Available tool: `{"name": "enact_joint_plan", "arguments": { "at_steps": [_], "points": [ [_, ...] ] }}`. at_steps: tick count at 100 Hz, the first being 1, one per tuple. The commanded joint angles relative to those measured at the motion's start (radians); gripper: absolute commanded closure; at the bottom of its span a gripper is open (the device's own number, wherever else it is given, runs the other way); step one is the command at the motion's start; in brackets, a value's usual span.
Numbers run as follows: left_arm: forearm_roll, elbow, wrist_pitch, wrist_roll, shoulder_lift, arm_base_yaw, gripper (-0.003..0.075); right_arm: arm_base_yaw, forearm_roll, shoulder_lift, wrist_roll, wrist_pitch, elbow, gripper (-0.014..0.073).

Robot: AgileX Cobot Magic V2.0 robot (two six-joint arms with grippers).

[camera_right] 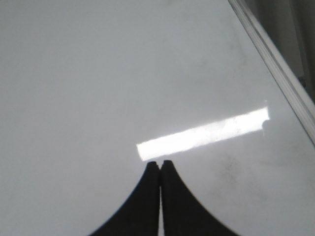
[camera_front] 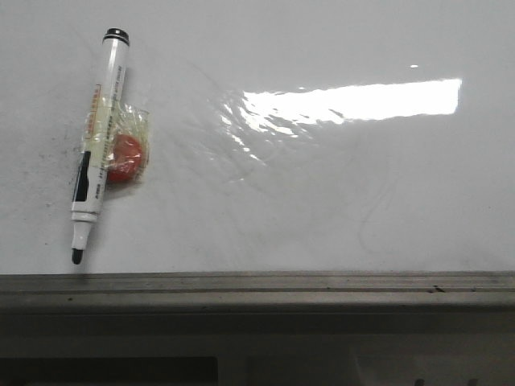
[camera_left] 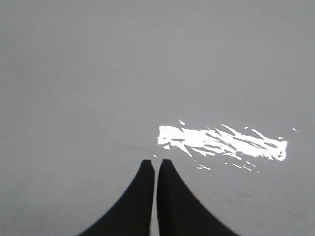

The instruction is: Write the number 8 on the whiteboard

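Glossy whiteboard (camera_front: 322,201) is filling the front view, its grey frame edge (camera_front: 257,289) running along the 6 o'clock side and a glare patch (camera_front: 354,102) shining toward 1 o'clock. No number 8 is showing on it. An uncapped marker (camera_front: 98,145), taped to an orange object (camera_front: 126,158), is lying at 9 o'clock, tip pointing toward 6 o'clock. Left fingers (camera_left: 156,164) and right fingers (camera_right: 160,164) are hanging clenched over bare board, grasping nothing.

the whiteboard (camera_front: 322,185) looks smooth and glossy with a hard glare patch, its frame (camera_front: 257,283) at the bottom of the frame dull grey metal, the marker (camera_front: 98,137) at upper left shiny plastic wrapped in crinkled clear film (camera_front: 133,129).
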Motion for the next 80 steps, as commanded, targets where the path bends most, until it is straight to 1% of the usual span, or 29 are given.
{"name": "enact_joint_plan", "arguments": {
  "at_steps": [1, 4, 9, 14, 18, 31, 38, 43, 46, 54, 58, 64, 80],
  "points": [
    [0.001, -0.037, -0.009, -0.002, -0.025, 0.003, 0.0741, 0.009, -0.001, -0.021, -0.001, 0.094, -0.083, 0.0657],
    [0.019, -0.062, 0.051, -0.002, -0.016, 0.003, 0.0741, 0.017, -0.003, -0.018, -0.007, 0.198, -0.111, 0.0657],
    [0.056, -0.109, 0.138, -0.002, 0.011, 0.003, 0.0741, 0.027, -0.013, -0.004, -0.029, 0.313, -0.154, 0.0657],
    [0.080, -0.155, 0.203, -0.002, 0.041, 0.003, 0.0741, 0.034, -0.013, 0.019, -0.037, 0.384, -0.187, 0.0657],
    [0.080, -0.185, 0.229, -0.002, 0.064, 0.003, 0.0741, 0.041, -0.013, 0.036, -0.041, 0.413, -0.201, 0.0657],
    [0.078, -0.242, 0.246, -0.002, 0.135, 0.003, 0.0741, 0.055, -0.013, 0.099, -0.078, 0.467, -0.247, 0.0657],
    [0.080, -0.252, 0.246, -0.002, 0.158, 0.003, 0.0741, 0.056, -0.013, 0.126, -0.148, 0.532, -0.273, 0.0657],
    [0.080, -0.254, 0.246, -0.002, 0.177, 0.003, 0.0740, 0.056, -0.008, 0.141, -0.228, 0.570, -0.283, 0.0657],
    [0.080, -0.254, 0.246, -0.002, 0.185, 0.003, 0.0740, 0.056, -0.008, 0.146, -0.251, 0.589, -0.284, 0.0657],
    [0.080, -0.254, 0.252, -0.002, 0.208, 0.003, 0.0733, 0.056, -0.008, 0.156, -0.255, 0.594, -0.284, 0.0657],
    [0.080, -0.254, 0.252, -0.002, 0.221, 0.003, 0.0713, 0.056, -0.008, 0.158, -0.255, 0.589, -0.284, 0.0657],
    [0.080, -0.254, 0.242, -0.002, 0.239, 0.003, 0.0664, 0.056, -0.008, 0.158, -0.255, 0.578, -0.284, 0.0657],
    [0.074, -0.254, 0.158, -0.002, 0.293, 0.003, 0.0527, 0.056, 0.007, 0.158, -0.255, 0.559, -0.284, 0.0657]
  ]
}}
